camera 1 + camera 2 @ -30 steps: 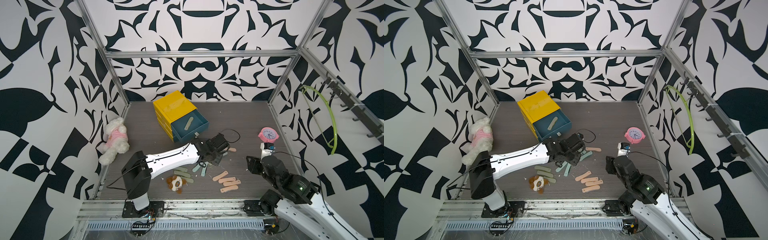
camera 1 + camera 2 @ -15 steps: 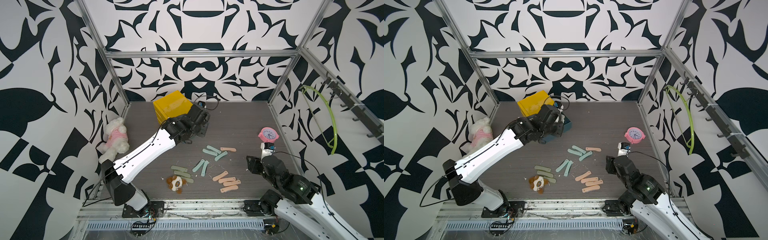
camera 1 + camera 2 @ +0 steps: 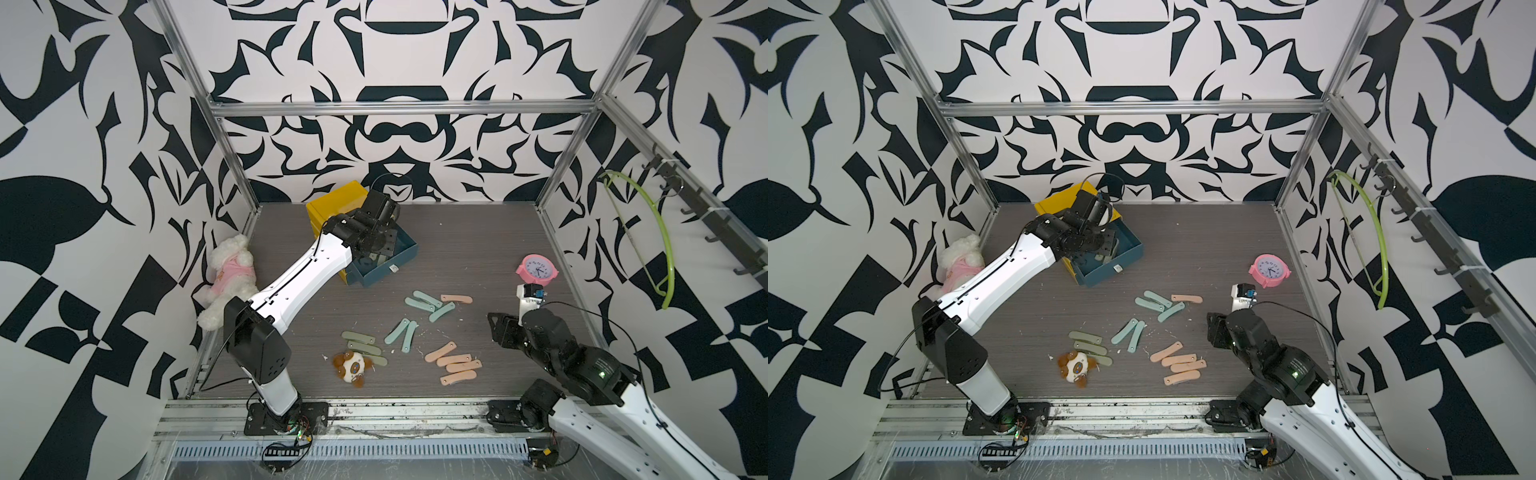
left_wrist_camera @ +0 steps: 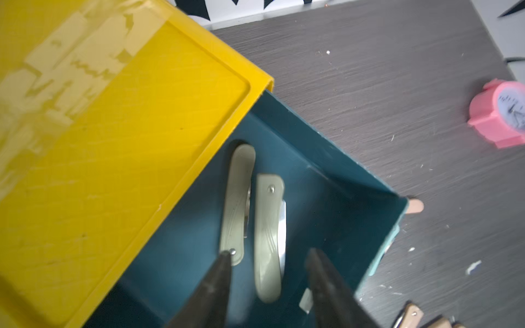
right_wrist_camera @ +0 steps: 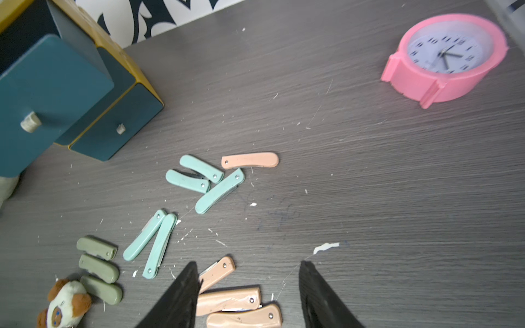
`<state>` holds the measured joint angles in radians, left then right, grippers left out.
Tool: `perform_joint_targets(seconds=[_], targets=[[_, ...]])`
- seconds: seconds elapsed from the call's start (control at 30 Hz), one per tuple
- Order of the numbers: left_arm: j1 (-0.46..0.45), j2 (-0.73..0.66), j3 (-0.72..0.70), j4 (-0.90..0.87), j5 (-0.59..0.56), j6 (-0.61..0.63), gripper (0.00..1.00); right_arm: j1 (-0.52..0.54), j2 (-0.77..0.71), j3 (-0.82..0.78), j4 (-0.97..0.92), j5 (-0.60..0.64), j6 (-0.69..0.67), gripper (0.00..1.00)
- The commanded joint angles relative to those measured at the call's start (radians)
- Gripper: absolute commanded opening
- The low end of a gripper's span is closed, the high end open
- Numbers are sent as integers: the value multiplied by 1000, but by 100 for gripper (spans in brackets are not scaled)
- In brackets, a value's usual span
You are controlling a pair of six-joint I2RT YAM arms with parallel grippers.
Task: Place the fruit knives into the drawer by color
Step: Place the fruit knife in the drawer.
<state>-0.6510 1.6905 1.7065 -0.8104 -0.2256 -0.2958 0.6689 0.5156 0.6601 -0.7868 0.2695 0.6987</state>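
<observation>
Left wrist view: two olive fruit knives (image 4: 237, 204) lay side by side in the teal drawer (image 4: 341, 198), frame centre. The left gripper (image 4: 269, 252) stood open, empty. Judged best: lift straight up, clear of walls; right gripper (image 5: 249, 263) open too.

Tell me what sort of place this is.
Most likely a robot lab test cell, not a home: black-and-white patterned panels on an aluminium frame wall in the grey tabletop, and the left arm and right arm are bolted to a rail at its front.
</observation>
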Motion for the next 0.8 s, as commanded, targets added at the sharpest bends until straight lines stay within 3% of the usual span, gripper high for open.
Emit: perform_joint_targets(seconds=[0.0, 0.07, 0.27, 0.3, 0.47, 0.77], targets=[[13, -42, -21, 22, 28, -14, 66, -3, 20, 42, 43, -58, -22, 59], [14, -64, -17, 26, 31, -11, 74, -3, 28, 45, 53, -68, -25, 60], [14, -194, -71, 83, 55, -37, 91, -4, 109, 35, 130, -264, -60, 58], [14, -231, -102, 107, 54, -52, 98, -2, 136, 32, 154, -311, -67, 57], [14, -386, -241, 187, 80, -106, 99, 38, 304, 33, 257, -480, -85, 54], [14, -630, -487, 203, -23, -160, 99, 373, 751, 247, 253, -377, -211, 53]])
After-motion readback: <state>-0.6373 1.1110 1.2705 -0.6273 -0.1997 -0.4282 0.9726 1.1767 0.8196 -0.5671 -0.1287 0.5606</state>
